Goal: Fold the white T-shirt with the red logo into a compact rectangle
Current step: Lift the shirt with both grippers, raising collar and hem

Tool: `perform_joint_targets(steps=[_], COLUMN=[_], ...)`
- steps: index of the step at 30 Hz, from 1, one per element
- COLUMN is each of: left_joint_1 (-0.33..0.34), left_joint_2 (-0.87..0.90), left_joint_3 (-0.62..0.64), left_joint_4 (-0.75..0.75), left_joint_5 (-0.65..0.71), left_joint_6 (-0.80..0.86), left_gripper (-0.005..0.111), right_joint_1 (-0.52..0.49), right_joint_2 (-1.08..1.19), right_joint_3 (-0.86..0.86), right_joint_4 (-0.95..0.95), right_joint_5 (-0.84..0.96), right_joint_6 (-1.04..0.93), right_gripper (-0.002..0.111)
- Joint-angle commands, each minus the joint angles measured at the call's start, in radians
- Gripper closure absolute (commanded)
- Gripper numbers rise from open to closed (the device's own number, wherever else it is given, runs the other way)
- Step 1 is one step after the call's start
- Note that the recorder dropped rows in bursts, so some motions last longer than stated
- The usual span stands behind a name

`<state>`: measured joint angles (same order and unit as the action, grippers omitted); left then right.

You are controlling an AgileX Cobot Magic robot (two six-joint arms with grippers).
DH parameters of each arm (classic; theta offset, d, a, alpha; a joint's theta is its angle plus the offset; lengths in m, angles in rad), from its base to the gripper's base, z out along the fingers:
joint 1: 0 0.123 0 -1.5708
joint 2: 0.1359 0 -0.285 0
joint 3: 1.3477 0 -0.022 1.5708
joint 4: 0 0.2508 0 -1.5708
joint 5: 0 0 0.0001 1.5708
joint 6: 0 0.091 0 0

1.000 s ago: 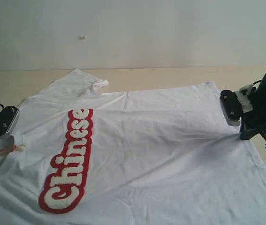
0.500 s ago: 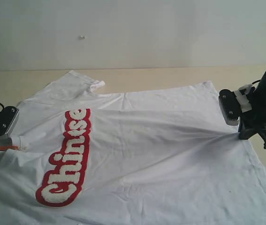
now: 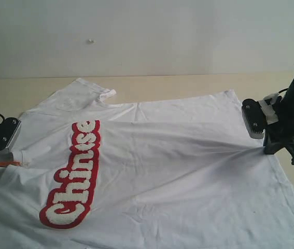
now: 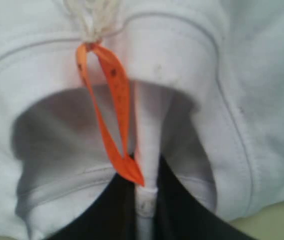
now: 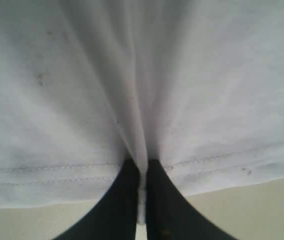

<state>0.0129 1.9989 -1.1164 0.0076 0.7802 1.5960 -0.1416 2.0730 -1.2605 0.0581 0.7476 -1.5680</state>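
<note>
The white T-shirt (image 3: pixel 178 166) lies spread over the table, stretched between both arms, red logo (image 3: pixel 74 174) facing up on its left half. My left gripper (image 3: pixel 7 158) is shut on the ribbed collar (image 4: pixel 147 150), with the small orange neck tag (image 4: pixel 114 115) hanging beside the pinched fold. At the far right my right gripper (image 3: pixel 268 150) is shut on the stitched hem (image 5: pixel 56 172), a ridge of cloth (image 5: pixel 142 150) squeezed between its dark fingers (image 5: pixel 126 200). Tension creases run from that pinch across the shirt.
The beige tabletop (image 3: pixel 188 83) shows behind the shirt, below a pale wall (image 3: pixel 147 36). A folded sleeve (image 3: pixel 97 93) lies at the back left. The shirt's near edge runs off the bottom of the exterior view.
Over the last second the shirt was drawn tauter: the logo and sleeve shifted slightly left. Nothing visibly moved in the last half second.
</note>
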Motion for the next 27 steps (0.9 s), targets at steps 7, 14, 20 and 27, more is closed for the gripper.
perform_joint_targets(steps=[7,14,20,27], left_joint_1=[0.005,0.005,0.005,0.005], left_joint_2=[0.036,0.036,0.033,-0.073], left_joint_3=[0.022,0.022,0.022,0.022], left_joint_4=[0.044,0.031,0.036,0.038], left_joint_5=[-0.024,-0.057,-0.080,-0.192], left_joint_6=[-0.005,-0.005,-0.008,-0.035], left_gripper=[0.106,0.106,0.106,0.107], right_joint_1=[-0.004,-0.004,-0.004,-0.004], right_joint_2=[0.001,0.001,-0.001,-0.095], right_joint_3=[-0.003,-0.003,-0.003,-0.003], right_joint_4=[-0.005,-0.005,-0.005,-0.024], right_joint_5=[-0.012,-0.012,-0.022,-0.039], right_joint_6=[0.001,0.001,0.096,0.103], right_gripper=[0.108,0.108,0.108,0.108])
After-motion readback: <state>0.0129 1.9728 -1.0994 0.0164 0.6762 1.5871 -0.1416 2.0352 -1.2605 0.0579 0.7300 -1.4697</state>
